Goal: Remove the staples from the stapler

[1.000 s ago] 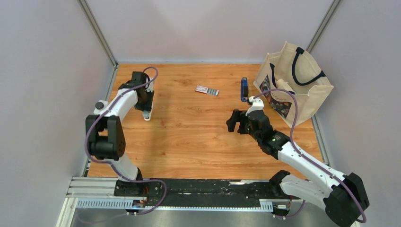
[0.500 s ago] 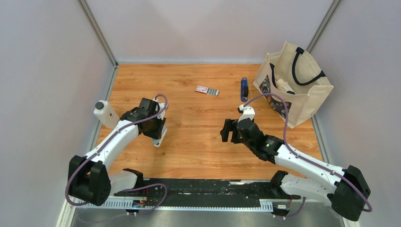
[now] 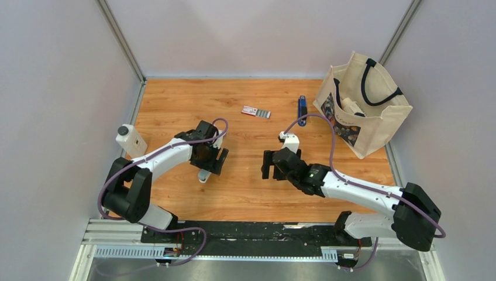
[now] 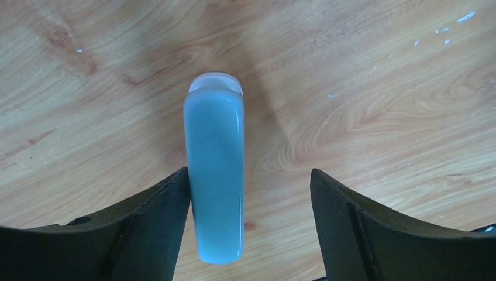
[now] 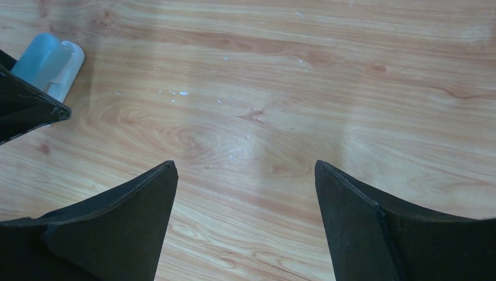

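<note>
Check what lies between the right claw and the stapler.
Nothing but bare wooden table between the right claw and the stapler, though the arm's purple cable loops above it, in the top view.

My fingers point(image 5: 117, 234) are black; the stapler point(image 3: 302, 109) is light blue with a white base, the staples point(image 3: 264, 114) silver with dark lines, the table point(image 3: 251, 143) orange woodgrain

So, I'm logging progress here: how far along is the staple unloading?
Staples lie on the table, apart from the stapler, but unloading looks unfinished. In hand: nothing of the task; left pincer straddles the light blue stapler, right pincer open, empty. Left: opening the stapler and taking the staples out.
</note>
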